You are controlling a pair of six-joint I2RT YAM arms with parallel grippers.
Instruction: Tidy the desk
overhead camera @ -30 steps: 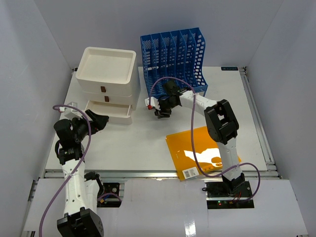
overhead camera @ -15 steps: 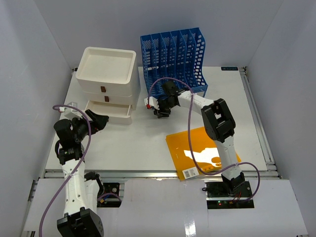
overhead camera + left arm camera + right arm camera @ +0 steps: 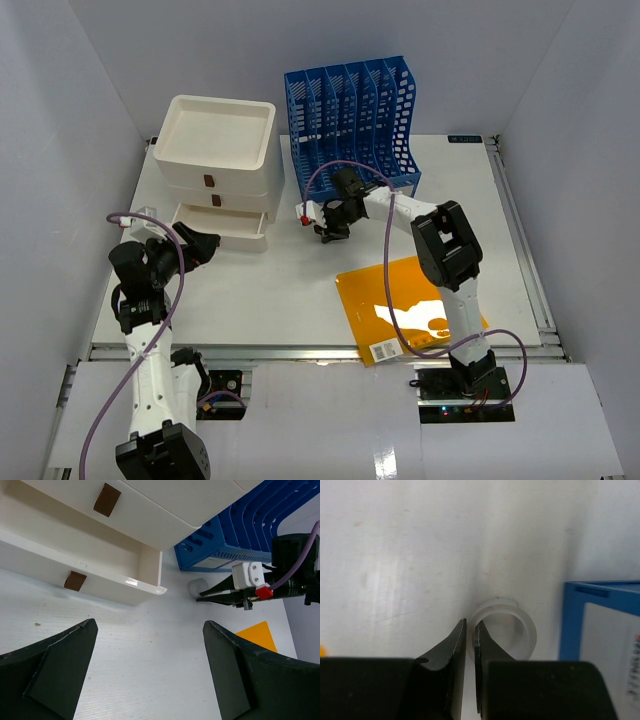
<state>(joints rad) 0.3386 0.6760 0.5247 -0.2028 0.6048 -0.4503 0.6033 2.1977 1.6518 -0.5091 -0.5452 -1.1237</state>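
The white desk (image 3: 260,290) holds everything. My right gripper (image 3: 471,622) is shut on the wall of a small translucent white ring (image 3: 520,625), one finger inside it and one outside. In the top view this gripper (image 3: 327,230) is just in front of the blue file rack (image 3: 350,110). The left wrist view shows the ring (image 3: 196,588) low at the desk surface beside the rack's corner. My left gripper (image 3: 150,630) is open and empty, over bare desk in front of the drawer unit; it also shows in the top view (image 3: 203,245).
A white drawer unit (image 3: 220,150) stands at the back left with its bottom drawer (image 3: 222,225) pulled open and empty. An orange folder (image 3: 410,305) with a barcode label lies flat at the front right. Metal rails edge the desk.
My right gripper has shifted slightly, a little left and then back right, near the rack. The left arm has not moved.
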